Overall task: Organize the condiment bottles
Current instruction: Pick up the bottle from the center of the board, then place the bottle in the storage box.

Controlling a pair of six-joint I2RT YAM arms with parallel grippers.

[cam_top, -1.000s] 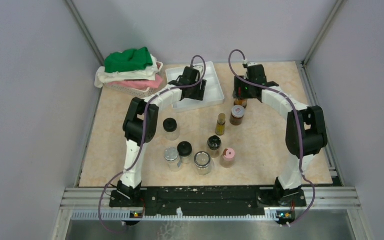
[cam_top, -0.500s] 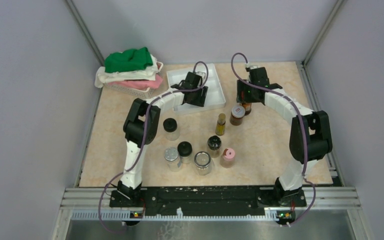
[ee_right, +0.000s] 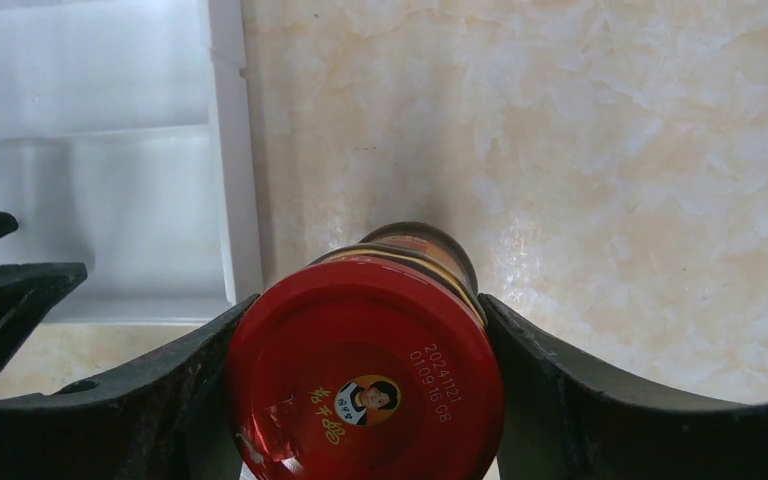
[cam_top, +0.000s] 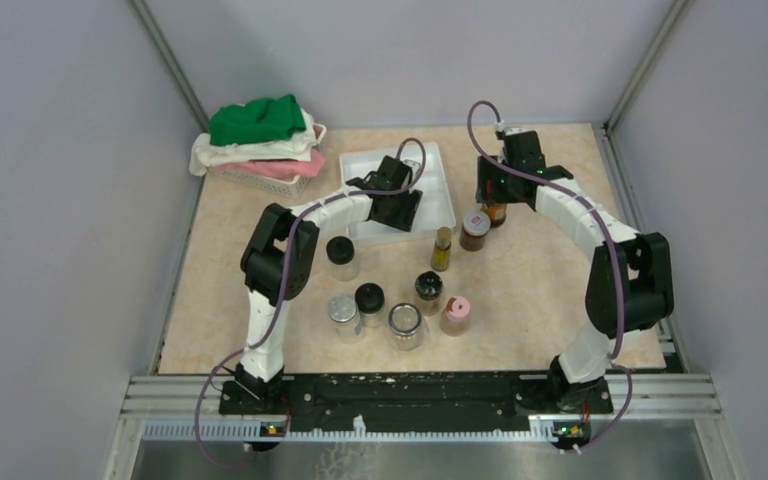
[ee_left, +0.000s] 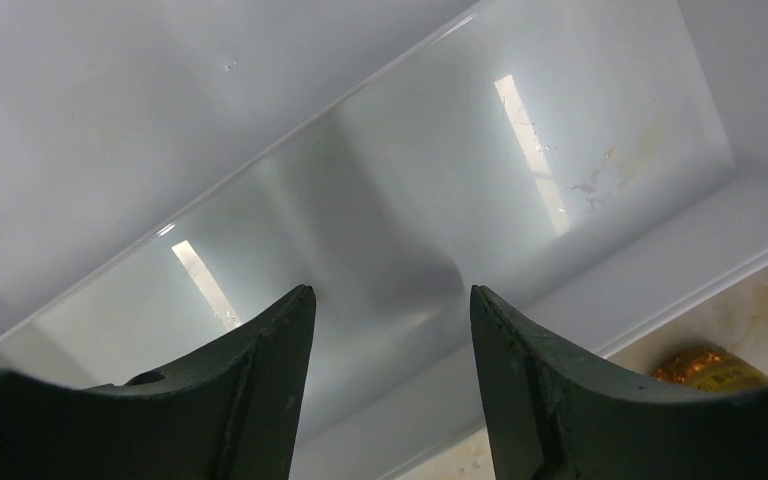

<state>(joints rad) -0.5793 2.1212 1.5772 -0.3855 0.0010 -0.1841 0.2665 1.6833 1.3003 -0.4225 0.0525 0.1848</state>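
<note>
My right gripper (cam_top: 494, 192) (ee_right: 365, 305) is shut on a red-capped jar (ee_right: 365, 375) (cam_top: 496, 212), just right of the white stepped tray (cam_top: 360, 162). My left gripper (cam_top: 397, 200) (ee_left: 390, 292) is open and empty over the tray's near part (ee_left: 410, 150). A white-red capped jar (cam_top: 476, 228) stands beside the held jar. A slim amber bottle (cam_top: 442, 247) stands below the tray, and its gold cap (ee_left: 705, 366) shows in the left wrist view. Black-capped jars (cam_top: 340, 255) (cam_top: 369, 298) (cam_top: 428, 288), silver-capped jars (cam_top: 344, 313) (cam_top: 405, 325) and a pink-capped jar (cam_top: 455, 313) stand mid-table.
A basket of folded cloths (cam_top: 260, 140), green on top, sits at the back left. Grey walls enclose the table on three sides. The tray's right rim (ee_right: 228, 150) lies close to the held jar.
My left gripper has moved right and nearer across the tray, and the tray has shifted slightly. My right gripper has moved a little right with the red-capped jar.
</note>
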